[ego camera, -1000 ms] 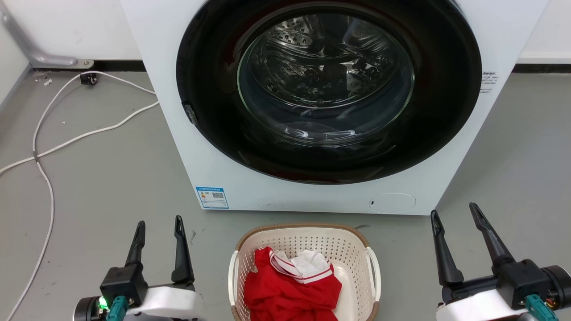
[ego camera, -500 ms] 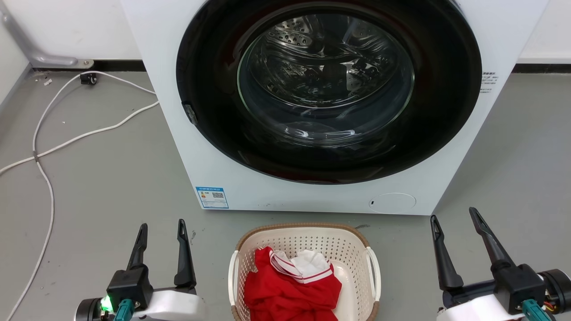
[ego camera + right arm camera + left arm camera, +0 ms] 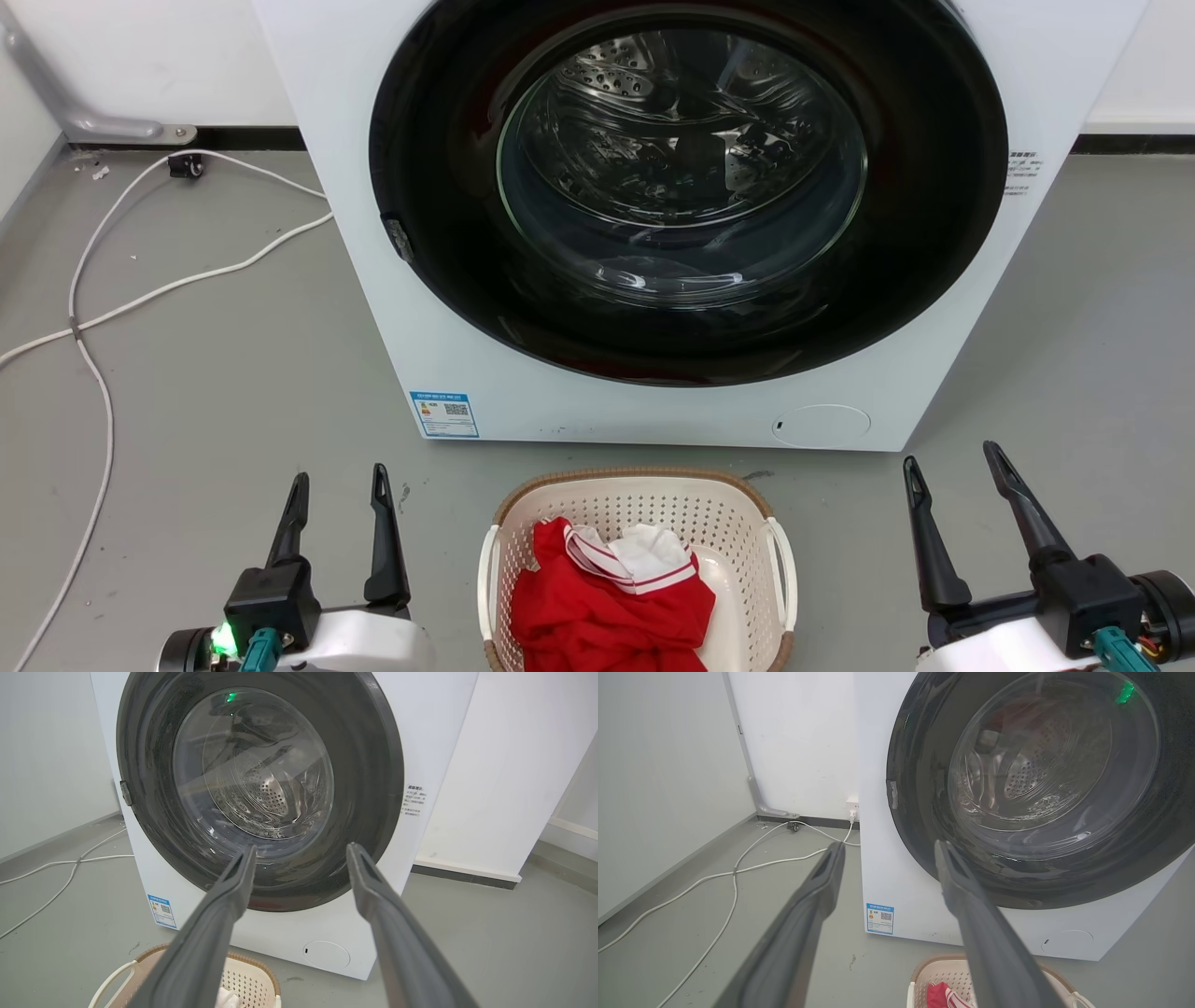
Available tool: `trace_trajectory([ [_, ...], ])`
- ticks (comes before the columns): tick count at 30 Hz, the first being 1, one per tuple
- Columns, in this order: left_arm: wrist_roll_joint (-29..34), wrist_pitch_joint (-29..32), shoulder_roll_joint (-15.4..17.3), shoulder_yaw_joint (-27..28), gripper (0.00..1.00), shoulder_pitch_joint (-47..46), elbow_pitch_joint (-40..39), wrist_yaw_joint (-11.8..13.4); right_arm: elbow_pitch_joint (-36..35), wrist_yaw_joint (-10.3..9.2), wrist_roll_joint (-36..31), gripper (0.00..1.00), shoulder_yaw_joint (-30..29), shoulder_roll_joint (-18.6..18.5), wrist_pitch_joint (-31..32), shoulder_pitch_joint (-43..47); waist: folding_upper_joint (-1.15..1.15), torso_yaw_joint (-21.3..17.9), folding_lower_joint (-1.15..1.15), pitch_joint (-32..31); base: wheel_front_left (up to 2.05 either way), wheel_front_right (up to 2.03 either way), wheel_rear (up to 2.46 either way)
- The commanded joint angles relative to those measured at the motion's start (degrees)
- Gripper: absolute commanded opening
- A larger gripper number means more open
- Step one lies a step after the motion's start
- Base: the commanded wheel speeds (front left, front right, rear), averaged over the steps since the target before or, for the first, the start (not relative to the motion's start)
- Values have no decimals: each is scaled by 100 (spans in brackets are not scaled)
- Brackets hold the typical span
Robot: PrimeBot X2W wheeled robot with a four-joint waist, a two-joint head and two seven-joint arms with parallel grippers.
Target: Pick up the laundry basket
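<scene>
Movement was tiny: left hand [image 3: 339, 472] and right hand [image 3: 950, 453] both dipped slightly, still wide open and empty, flanking the laundry basket [image 3: 644, 504] on the floor [image 3: 233, 373] by the washing machine [image 3: 448, 355]. Grab hadn't started.

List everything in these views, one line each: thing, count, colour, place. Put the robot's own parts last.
washing machine: one, white with a black round door, behind the basket
sticker: one, blue, on the machine's lower front
laundry basket: one, cream with a brown rim, on the floor before the machine
clothes: a heap, red and white, in the basket
cable: white, on the grey floor left of the machine
left gripper: dark fingers, open, left of the basket
right gripper: dark fingers, open, right of the basket
</scene>
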Motion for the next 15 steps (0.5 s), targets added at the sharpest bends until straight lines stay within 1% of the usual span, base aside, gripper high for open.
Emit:
trace_trajectory([
  [1, -8, -16, 5, 14, 100, 47, 14, 18, 15, -2, 10, 100, -3, -17, -12, 29, 0, -2, 0, -3, 0, 0, 0],
  [15, -24, -16, 5, 13, 100, 18, 60, 21, 40, -2, 28, 100, 11, -17, -12, 4, 0, 9, 0, 25, 0, 0, 0],
])
